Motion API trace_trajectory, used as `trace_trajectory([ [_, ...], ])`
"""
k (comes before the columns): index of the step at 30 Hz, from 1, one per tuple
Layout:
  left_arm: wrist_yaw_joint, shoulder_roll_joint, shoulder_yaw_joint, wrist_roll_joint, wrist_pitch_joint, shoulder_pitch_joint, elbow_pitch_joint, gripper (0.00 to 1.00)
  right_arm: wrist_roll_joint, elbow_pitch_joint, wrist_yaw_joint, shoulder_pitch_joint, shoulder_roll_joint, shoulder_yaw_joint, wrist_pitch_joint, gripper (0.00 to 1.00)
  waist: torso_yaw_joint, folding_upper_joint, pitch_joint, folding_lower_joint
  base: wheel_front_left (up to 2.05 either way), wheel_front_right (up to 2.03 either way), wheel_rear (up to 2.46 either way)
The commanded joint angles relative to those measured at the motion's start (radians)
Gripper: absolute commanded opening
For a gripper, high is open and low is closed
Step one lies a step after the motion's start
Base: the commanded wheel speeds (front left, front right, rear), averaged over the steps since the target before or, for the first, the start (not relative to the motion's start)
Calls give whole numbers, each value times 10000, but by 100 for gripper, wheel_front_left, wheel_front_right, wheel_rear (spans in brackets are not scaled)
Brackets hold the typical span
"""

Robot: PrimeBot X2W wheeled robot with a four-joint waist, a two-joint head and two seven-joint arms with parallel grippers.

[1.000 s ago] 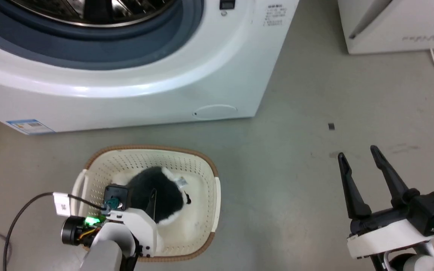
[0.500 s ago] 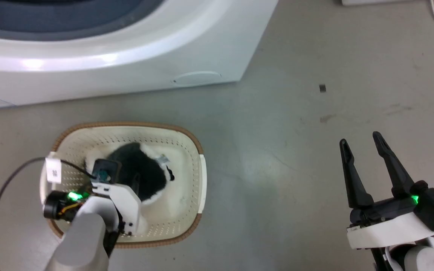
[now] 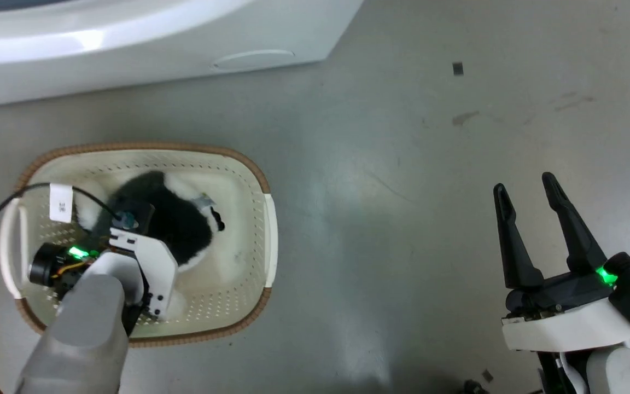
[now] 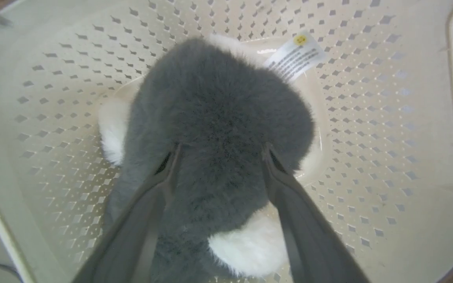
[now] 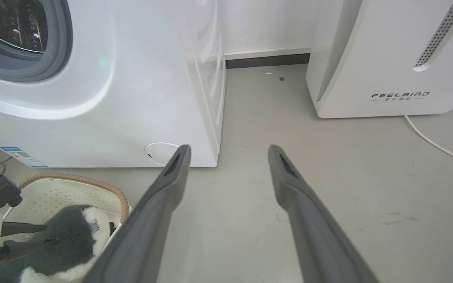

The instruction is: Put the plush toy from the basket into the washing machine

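As it points down, left end effector (image 4: 220, 151) straddles plush toy (image 4: 218, 98).

Got a scuffed grey floor (image 3: 375, 191) with a small dark square mark (image 3: 458, 68) on it and a smudge (image 3: 465, 117) just nearer. Also spotted a white FEELBIRD appliance (image 5: 391, 59) far right, white cord (image 5: 435, 145) trailing over the floor beside it, dark baseboard strip (image 5: 267, 61) to its left.

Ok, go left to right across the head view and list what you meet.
basket, with the plush toy lying inside it → small dark square mark on the floor → right gripper, open
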Motion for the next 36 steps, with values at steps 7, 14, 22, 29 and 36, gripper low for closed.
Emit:
trace_trajectory([
  [7, 40, 373, -529, 97, 154, -1017, 900, 100, 248, -216, -8, -396, -4, 205, -236, 100, -284, 0, 900, -2, 0, 0, 0],
  [14, -34, 608, -884, 27, 236, -1676, 1629, 100, 441, -332, -9, -570, -4, 309, -381, 100, -476, 0, 1579, -2, 0, 0, 0],
  [22, -139, 805, -1184, -152, 314, -2136, 2362, 100, 625, -408, -9, -709, -4, 394, -527, 100, -691, 0, 2141, -2, 0, 0, 0],
  [29, -324, 710, -1270, -532, 20, -2141, 2736, 0, 627, -304, -9, -756, -4, 348, -602, 100, -694, 0, 2063, -2, 0, 0, 0],
  [36, -229, 301, -1184, -843, -592, -1641, 2742, 0, 436, -158, -9, -629, -4, 203, -602, 100, -478, 0, 1135, -2, 0, 0, 0],
])
